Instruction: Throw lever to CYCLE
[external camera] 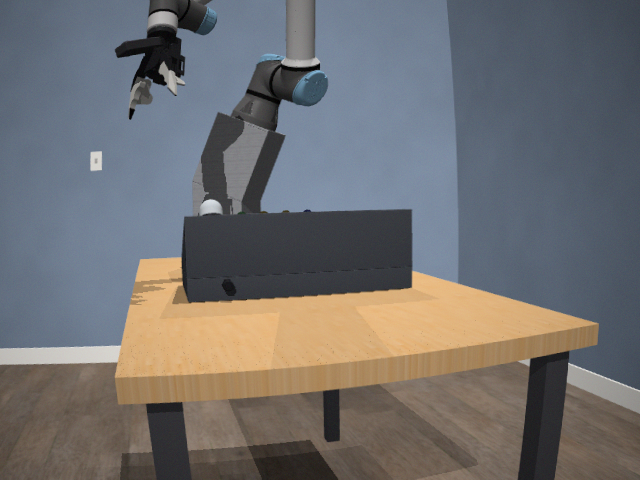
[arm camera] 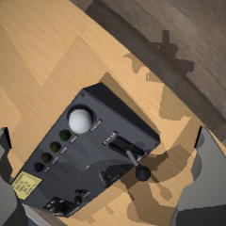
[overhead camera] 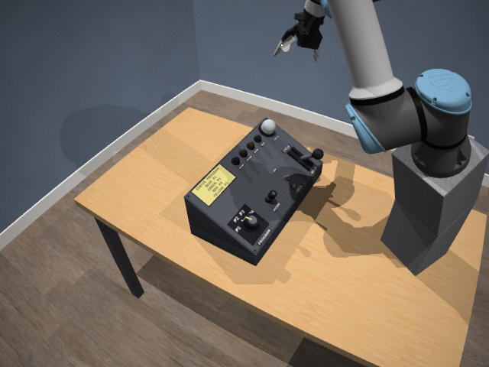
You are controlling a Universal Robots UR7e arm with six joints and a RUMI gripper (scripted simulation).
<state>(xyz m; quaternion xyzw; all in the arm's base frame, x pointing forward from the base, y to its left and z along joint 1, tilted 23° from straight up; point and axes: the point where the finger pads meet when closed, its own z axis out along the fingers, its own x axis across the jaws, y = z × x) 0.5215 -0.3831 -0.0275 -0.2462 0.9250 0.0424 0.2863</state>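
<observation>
Only wrist view shows CYCLE label (arm camera: 109,137) by lever (arm camera: 137,165).

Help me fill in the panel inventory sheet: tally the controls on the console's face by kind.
Round lamps or buttons in a row: 4
White dome button: 1
Ball-tipped lever: 1
Small toggle switch: 1
Rotary program knob: 1
Total: 8

Walls (external camera: 506,129): blue-grey, white baseboard (overhead camera: 98,157) | Floor (overhead camera: 59,316): dark wood planks | Tabletop (external camera: 336,335): light wood, dark legs (external camera: 542,413) | Wall switch plate (external camera: 96,160): white | Light: hard shadows across tabletop.
</observation>
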